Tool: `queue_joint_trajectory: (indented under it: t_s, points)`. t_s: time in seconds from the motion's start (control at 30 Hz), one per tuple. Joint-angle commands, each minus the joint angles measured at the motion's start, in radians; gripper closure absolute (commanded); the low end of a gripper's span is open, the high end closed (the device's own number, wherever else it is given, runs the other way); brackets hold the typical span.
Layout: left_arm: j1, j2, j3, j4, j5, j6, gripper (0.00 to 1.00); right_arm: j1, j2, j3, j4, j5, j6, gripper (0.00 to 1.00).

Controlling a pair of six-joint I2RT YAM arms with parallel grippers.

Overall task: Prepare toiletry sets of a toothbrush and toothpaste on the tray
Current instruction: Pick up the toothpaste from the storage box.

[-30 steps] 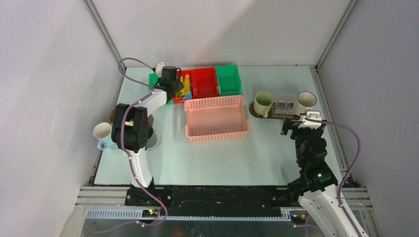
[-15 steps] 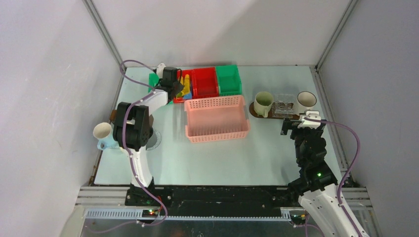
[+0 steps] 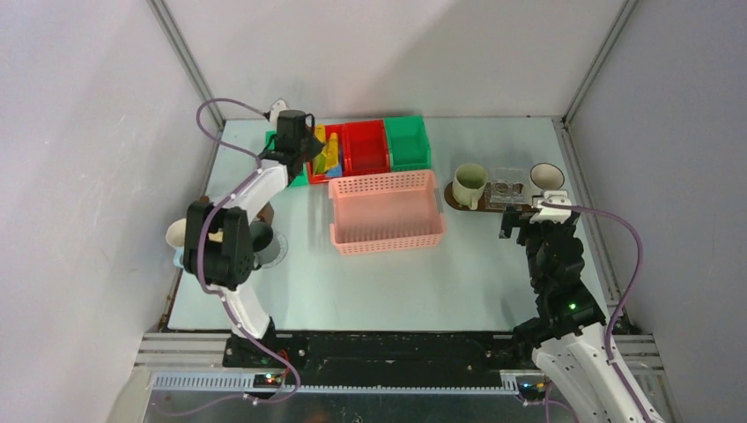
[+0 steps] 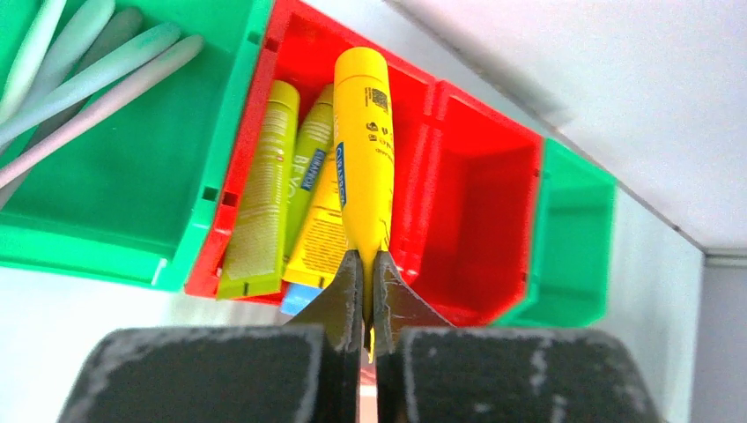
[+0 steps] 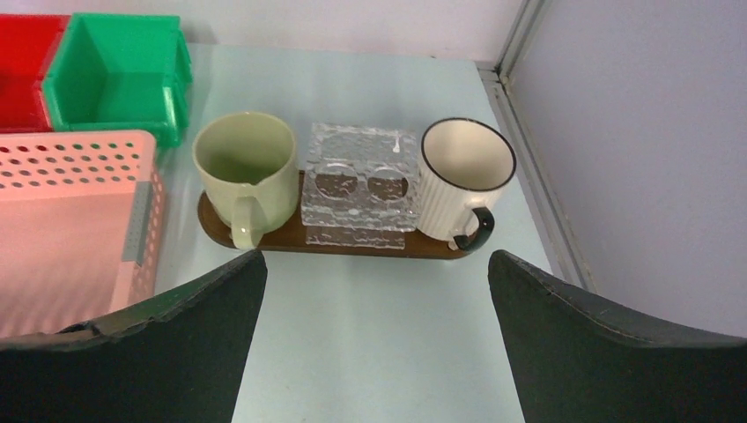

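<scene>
One pale mug (image 3: 182, 236) stands nearest, at the left edge of the surface and partly hidden by the left arm, well apart from the tray (image 5: 273, 240). On the right, the right claw (image 5: 374, 264) hangs spread wide and holds nothing, just short of the tray. That dark wooden board carries a pale green mug (image 5: 245, 167), a clear glass holder (image 5: 361, 181) and a white mug (image 5: 462, 185) with a dark rim. Both mugs look bare inside, with no tube or brush in either.

At the far left, the left claw (image 4: 368, 291) is clenched on the flat end of a yellow tube (image 4: 363, 150), which points away over the red bin (image 4: 304, 44). More yellow-green tubes (image 4: 264, 203) lie in that bin. The brushes (image 4: 97, 75) rest in the green bin (image 4: 114, 176) beside it, untouched.

By my reading the work is barely begun. One tube is in the grip, no set is complete, every brush is yet to be fetched, and the third mug is off the board.

The pink basket (image 3: 386, 211) sits between the bins and the tray, so a carry across has to clear its rim.
</scene>
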Motion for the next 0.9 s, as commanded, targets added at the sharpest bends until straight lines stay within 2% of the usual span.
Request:
queue_joint_trajectory:
  t_s: [0.0, 0.23, 0.37, 0.5, 0.6, 0.87]
  points:
    - [0.003, -0.149, -0.015, -0.019, 0.086, 0.019, 1.0, -0.003, 0.036, 0.123, -0.032, -0.06, 0.016, 0.01]
    - [0.004, -0.339, -0.108, -0.059, 0.182, -0.007, 1.0, 0.001, 0.129, 0.295, -0.062, -0.195, 0.046, 0.01]
    - [0.003, -0.446, -0.175, -0.061, 0.269, -0.024, 1.0, 0.026, 0.203, 0.372, -0.059, -0.295, 0.006, 0.03]
    - [0.0, -0.539, -0.227, -0.104, 0.334, -0.018, 1.0, 0.113, 0.28, 0.414, -0.014, -0.308, -0.086, 0.04]
    - [-0.007, -0.613, -0.253, -0.142, 0.358, -0.023, 1.0, 0.223, 0.349, 0.431, 0.033, -0.287, -0.17, 0.04]
    - [-0.036, -0.753, -0.317, -0.226, 0.426, -0.035, 1.0, 0.434, 0.521, 0.433, 0.27, -0.309, -0.328, 0.05]
